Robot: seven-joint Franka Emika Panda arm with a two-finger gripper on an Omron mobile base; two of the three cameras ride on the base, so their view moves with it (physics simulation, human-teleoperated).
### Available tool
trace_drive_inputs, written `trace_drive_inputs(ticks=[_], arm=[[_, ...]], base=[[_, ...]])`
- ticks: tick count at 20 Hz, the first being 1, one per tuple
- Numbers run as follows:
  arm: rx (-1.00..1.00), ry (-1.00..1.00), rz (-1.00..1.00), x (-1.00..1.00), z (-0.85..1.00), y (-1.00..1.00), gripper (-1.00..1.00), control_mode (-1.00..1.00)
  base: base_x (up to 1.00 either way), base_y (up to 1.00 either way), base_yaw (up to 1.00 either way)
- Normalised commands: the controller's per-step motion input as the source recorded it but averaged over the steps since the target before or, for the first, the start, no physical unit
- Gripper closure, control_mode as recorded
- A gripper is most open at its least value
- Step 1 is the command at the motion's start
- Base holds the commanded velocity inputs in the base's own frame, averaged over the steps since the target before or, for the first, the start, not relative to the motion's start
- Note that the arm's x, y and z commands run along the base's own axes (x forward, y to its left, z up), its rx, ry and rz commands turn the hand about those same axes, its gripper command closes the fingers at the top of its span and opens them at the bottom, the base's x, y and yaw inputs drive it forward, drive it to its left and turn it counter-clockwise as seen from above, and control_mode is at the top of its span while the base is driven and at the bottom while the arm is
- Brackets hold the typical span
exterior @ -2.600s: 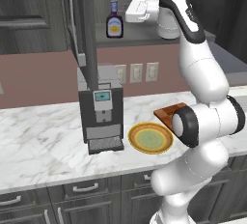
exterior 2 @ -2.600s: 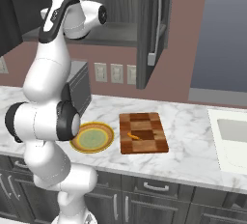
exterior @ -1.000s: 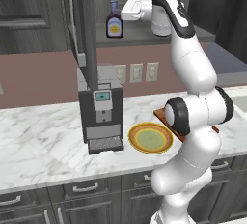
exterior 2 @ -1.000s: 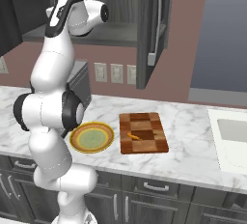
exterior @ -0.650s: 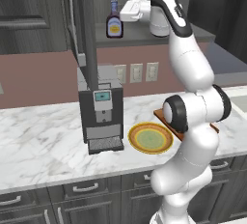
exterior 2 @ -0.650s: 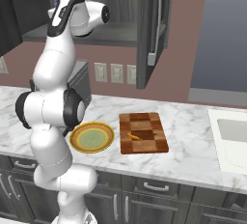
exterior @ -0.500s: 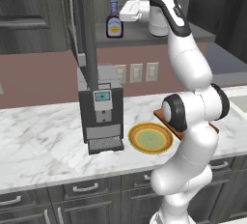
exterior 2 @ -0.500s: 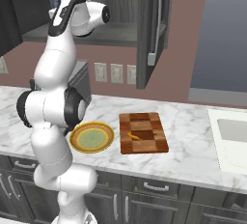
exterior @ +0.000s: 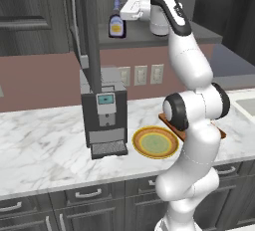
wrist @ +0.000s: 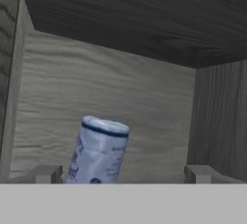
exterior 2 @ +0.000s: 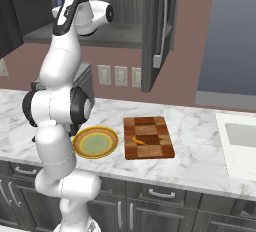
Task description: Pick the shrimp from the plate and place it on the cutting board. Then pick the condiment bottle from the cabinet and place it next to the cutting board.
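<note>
The condiment bottle [exterior: 117, 25] stands on the cabinet's grey shelf [exterior: 164, 36], dark with a yellow label. My gripper [exterior: 123, 14] is at its neck, reaching in from the right. In the hand view the bottle's pale top [wrist: 102, 147] rises between my two fingertips [wrist: 46, 174], nearer the left one, and the gripper [wrist: 123, 175] is open. The shrimp [exterior 2: 137, 140] lies on the checkered cutting board [exterior 2: 148, 137]. The plate [exterior 2: 95, 142] sits bare to the board's left.
A coffee machine [exterior: 103, 115] stands on the marble counter left of the plate. The open cabinet door [exterior 2: 152, 26] hangs above the board. A sink [exterior 2: 242, 136] lies at the far right. The cabinet's back wall [wrist: 120, 88] is close behind the bottle.
The arm has stretched up and the hand has moved left into the cabinet, closing on the bottle. Shrimp, board and plate have not moved.
</note>
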Motion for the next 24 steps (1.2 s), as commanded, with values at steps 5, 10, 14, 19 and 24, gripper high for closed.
trace_drive_inputs(ticks=[5,10,14,19,24], arm=[[0.0,0.0,0.0,0.13,0.0,0.08,-1.0,-1.0],[0.0,0.0,0.0,0.0,0.0,0.15,-1.0,-1.0],[0.0,0.0,0.0,-0.03,0.0,0.2,-1.0,-1.0],[0.0,0.0,0.0,-0.11,0.0,0.17,-1.0,-1.0],[0.0,0.0,0.0,-0.13,0.0,0.13,1.0,-1.0]], base=[[0.0,0.0,0.0],[0.0,0.0,0.0],[0.0,0.0,0.0],[0.0,0.0,0.0],[0.0,0.0,0.0]])
